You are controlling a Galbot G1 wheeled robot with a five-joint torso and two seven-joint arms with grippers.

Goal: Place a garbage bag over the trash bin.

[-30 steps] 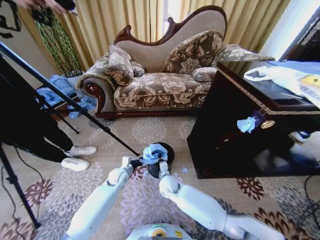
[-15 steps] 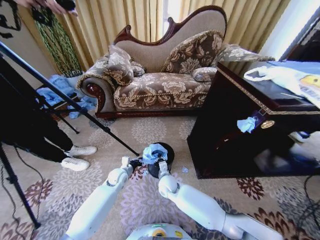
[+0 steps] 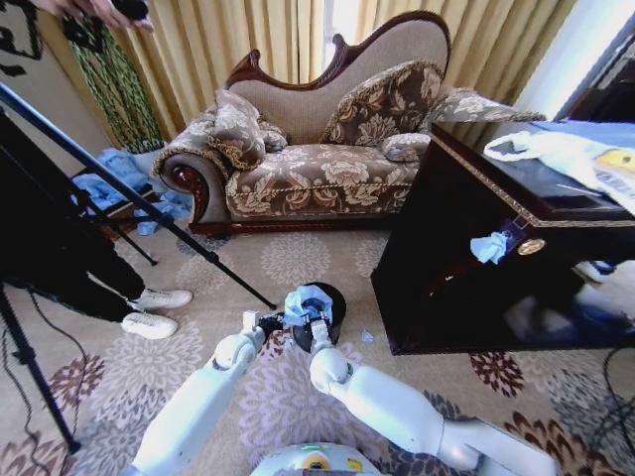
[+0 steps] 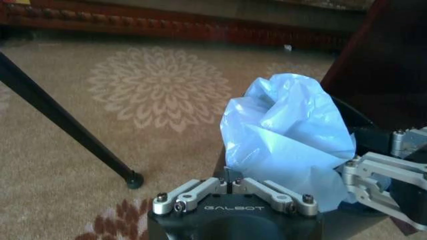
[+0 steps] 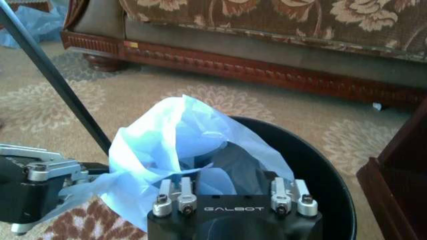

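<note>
**Head view: right arm creeps toward the bin**

The bag [image 3: 306,300] sits bunched over the bin [image 3: 330,302], its mouth part open. The left gripper [image 4: 231,184], jaws pinched on the film's edge, holds one side. The right gripper [image 5: 229,186] has edged inward over the rim, jaws apart with film between. Spreading looks under way, not finished.

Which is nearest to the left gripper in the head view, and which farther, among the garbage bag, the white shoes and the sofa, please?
From the left gripper:
1. Garbage bag, right beside it, bunched over the trash bin.
2. White shoes, on the carpet to the robot's left.
3. Sofa, farthest, against the curtains ahead.
</note>
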